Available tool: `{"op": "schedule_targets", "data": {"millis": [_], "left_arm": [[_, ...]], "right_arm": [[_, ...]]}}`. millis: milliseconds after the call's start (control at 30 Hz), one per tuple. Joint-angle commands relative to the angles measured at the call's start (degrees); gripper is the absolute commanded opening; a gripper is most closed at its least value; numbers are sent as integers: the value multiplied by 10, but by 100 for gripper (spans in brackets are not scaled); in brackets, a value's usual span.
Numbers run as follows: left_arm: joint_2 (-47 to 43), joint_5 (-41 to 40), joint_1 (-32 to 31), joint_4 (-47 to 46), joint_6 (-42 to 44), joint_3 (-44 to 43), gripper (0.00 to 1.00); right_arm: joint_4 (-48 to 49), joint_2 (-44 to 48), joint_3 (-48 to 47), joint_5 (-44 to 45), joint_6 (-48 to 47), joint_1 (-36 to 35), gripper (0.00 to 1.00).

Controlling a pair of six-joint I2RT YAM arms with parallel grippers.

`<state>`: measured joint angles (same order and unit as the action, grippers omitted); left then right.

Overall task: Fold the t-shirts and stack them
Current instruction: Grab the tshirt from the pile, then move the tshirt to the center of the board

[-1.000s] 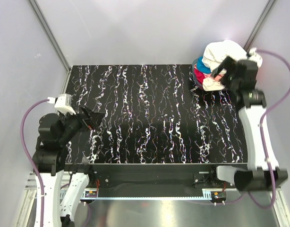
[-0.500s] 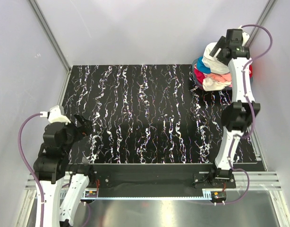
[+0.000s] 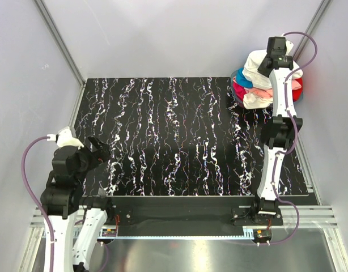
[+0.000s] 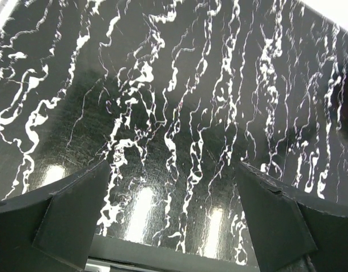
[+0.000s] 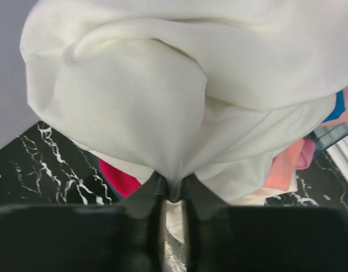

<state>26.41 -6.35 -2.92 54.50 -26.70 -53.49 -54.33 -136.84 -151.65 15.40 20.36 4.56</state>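
Observation:
The t-shirts lie in a crumpled heap (image 3: 259, 85) at the table's back right corner. A cream-white t-shirt (image 3: 259, 63) sits on top, with red (image 3: 240, 89), blue (image 3: 243, 79) and pink (image 3: 267, 90) cloth under it. My right gripper (image 3: 271, 63) reaches over the heap. In the right wrist view the right gripper (image 5: 173, 190) is shut on a pinched fold of the cream-white t-shirt (image 5: 162, 96), with red (image 5: 120, 178) and pink (image 5: 287, 164) cloth below. My left gripper (image 3: 103, 148) stands open and holds nothing; under the left gripper (image 4: 173, 167) is only bare tabletop.
The black marbled table (image 3: 174, 136) spreads between the arms. Grey walls with metal corner posts (image 3: 60, 42) close in the back and sides. A dark rim (image 3: 233, 93) shows around the foot of the heap. The table's left part lies well below the left fingers.
The right arm stretched out over the heap and its jaws closed on the cream-white t-shirt. The left arm pulled back toward its base and stayed open.

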Motion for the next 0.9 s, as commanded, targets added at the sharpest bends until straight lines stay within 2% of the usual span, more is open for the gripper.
{"op": "schedule_targets", "data": {"millis": [0, 33, 167, 267, 400, 467, 533, 667, 700, 733, 767, 800, 867], "left_arm": [[-31, -2, 18, -21, 0, 2, 99], [-36, 3, 23, -21, 3, 1, 99], [-53, 15, 50, -29, 8, 4, 99], [-55, 17, 59, -29, 9, 5, 99], [-52, 14, 60, -28, 8, 4, 99], [-51, 13, 60, -28, 8, 4, 99], [-45, 14, 60, -27, 8, 4, 99], [-31, 13, 62, -25, 8, 3, 99], [-29, 13, 63, -25, 8, 2, 99], [-23, 12, 67, -25, 8, 2, 99], [-21, 12, 69, -23, 7, 2, 99], [-17, 12, 70, -23, 6, 2, 99], [-5, 10, 70, -20, 6, 1, 99]], "right_arm": [[15, 31, -20, -10, -8, 3, 3], [13, 37, -21, -12, -11, 3, 0], [14, 96, 0, -52, -10, -2, 0], [14, 159, 7, -111, -25, -37, 0], [65, 296, 40, -314, -25, -103, 0], [108, 340, 42, -372, 9, -118, 0], [125, 402, 46, -356, 33, -119, 0], [107, 496, 134, -190, 9, -117, 0], [78, 518, 160, -125, 13, -115, 5], [57, 526, 224, -97, 33, -112, 19], [36, 534, 265, -74, 47, -111, 39], [-5, 546, 360, -45, 70, -91, 96], [-22, 560, 480, -72, 128, -60, 100]]}}
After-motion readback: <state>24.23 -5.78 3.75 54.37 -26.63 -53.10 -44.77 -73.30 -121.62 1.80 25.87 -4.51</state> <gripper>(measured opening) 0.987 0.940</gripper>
